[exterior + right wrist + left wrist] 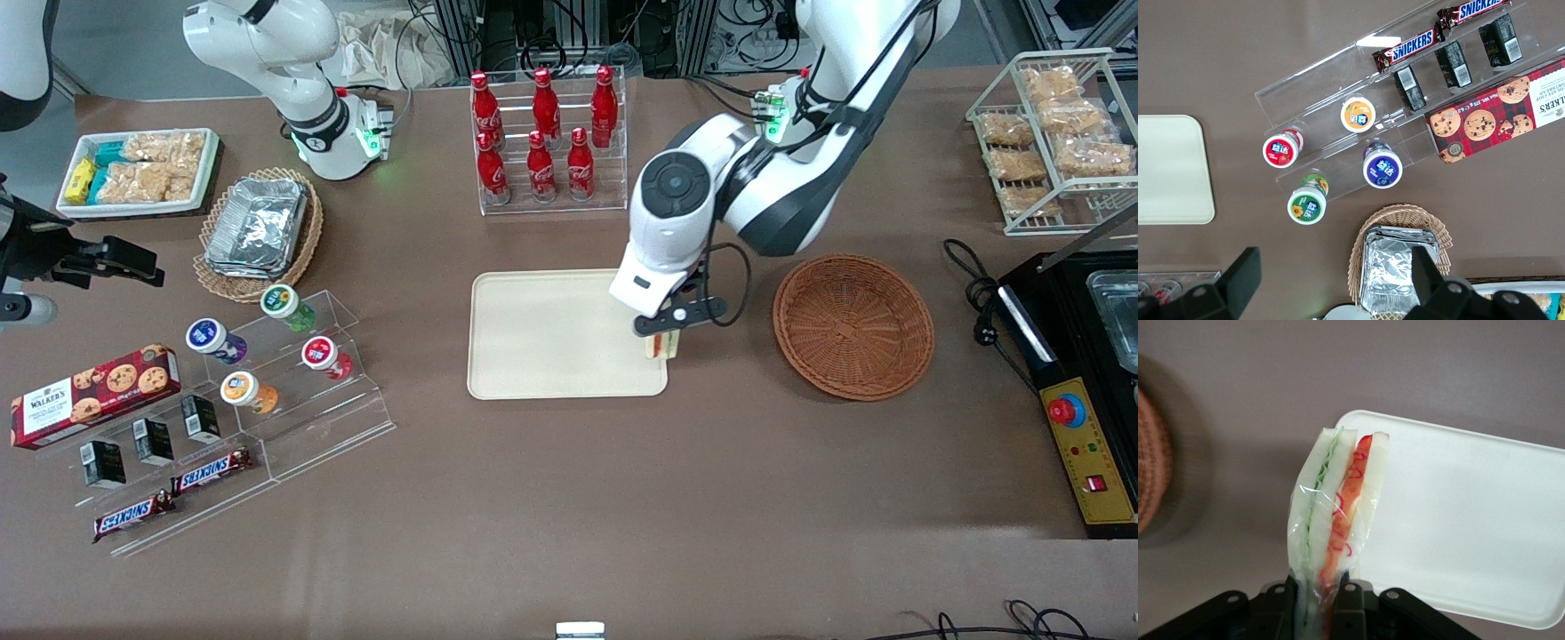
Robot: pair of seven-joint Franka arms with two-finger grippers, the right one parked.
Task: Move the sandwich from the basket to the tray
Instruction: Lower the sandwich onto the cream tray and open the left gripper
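Three views are given of one moment. From the front, the tool (pixel 660 336) of the working arm is seen over the corner of the tray (pixel 551 333) that lies nearest the basket (pixel 853 324), and it is clamped on the sandwich (pixel 659 346), which hangs below it with its lower edge well above the tray's surface. The basket is seen just beside the tray, toward the working arm's end of the tabletop (pixel 569 498), with nothing in it. A clear rack of red bottles (pixel 542 133) is seen farther from the front camera than the tray. In the left wrist view, the sandwich (pixel 1335 520) is shown wrapped in clear film and pinched at its narrow end between the black fingers (pixel 1348 607) of the tool (pixel 1317 608); green filling is seen in one layer and red-orange in the other. The tray (pixel 1465 520) is seen under and beside the wedge, and the edge of the basket (pixel 1151 460) is seen blurred, apart from the tray. In the right wrist view, one end of the tray (pixel 1171 170) is shown, near a clear stepped stand with four capped cups (pixel 1331 163).
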